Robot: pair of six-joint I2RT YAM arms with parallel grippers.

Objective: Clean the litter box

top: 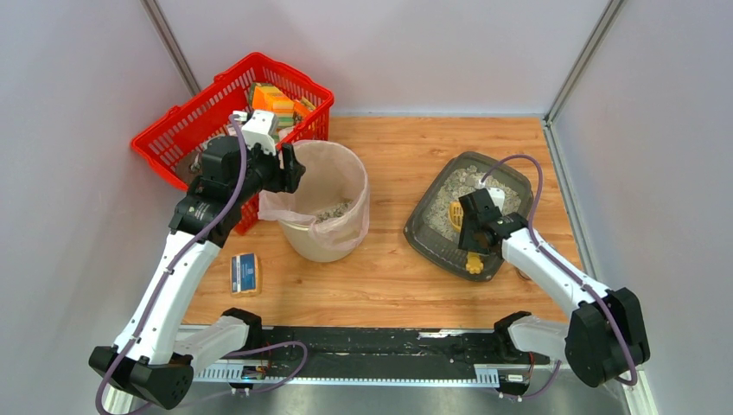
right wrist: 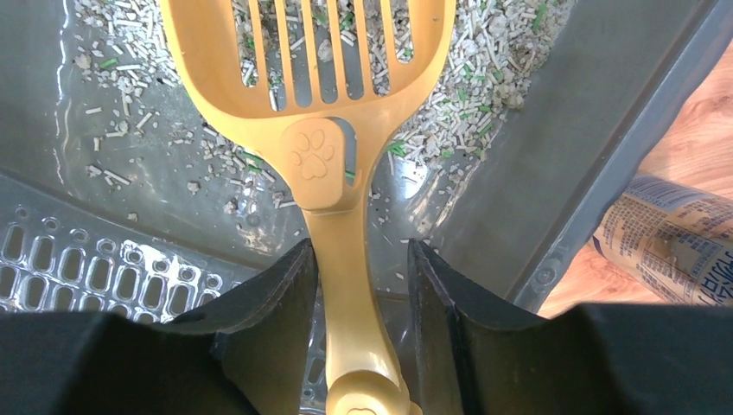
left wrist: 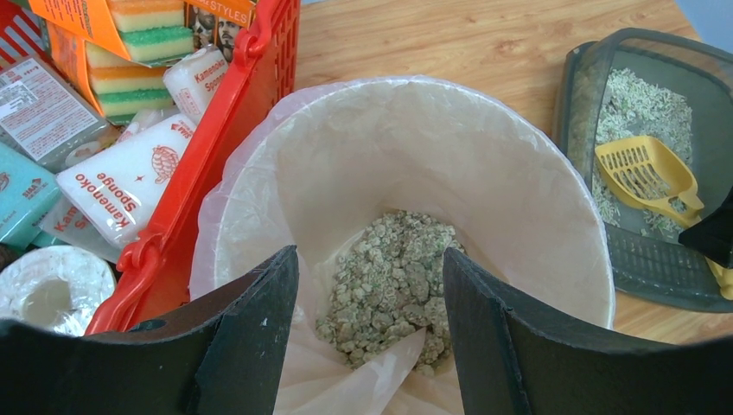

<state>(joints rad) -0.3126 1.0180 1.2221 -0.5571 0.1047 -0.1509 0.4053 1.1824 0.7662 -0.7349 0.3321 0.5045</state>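
Observation:
The dark grey litter box point(top: 423, 233) sits at the right of the wooden table, with pale litter in its far half. A yellow slotted scoop point(right wrist: 320, 156) lies in it, head on the litter, handle towards me. My right gripper point(right wrist: 359, 259) straddles that handle with its jaws open: the left finger is against the handle and a gap shows at the right finger. My left gripper point(left wrist: 372, 268) hangs open and empty over the left rim of the beige bagged bin point(left wrist: 536, 199), which holds a heap of litter clumps point(left wrist: 393, 268). From the left wrist, the litter box point(left wrist: 657, 268) and scoop point(left wrist: 644, 173) show at the right.
A red mesh basket point(top: 186, 130) full of sponge packs stands behind and left of the bin point(top: 346, 242), touching it. A small blue pack point(top: 245, 272) lies near the left arm. A printed package point(right wrist: 666, 242) lies on the wood just right of the litter box. Walls close in on three sides.

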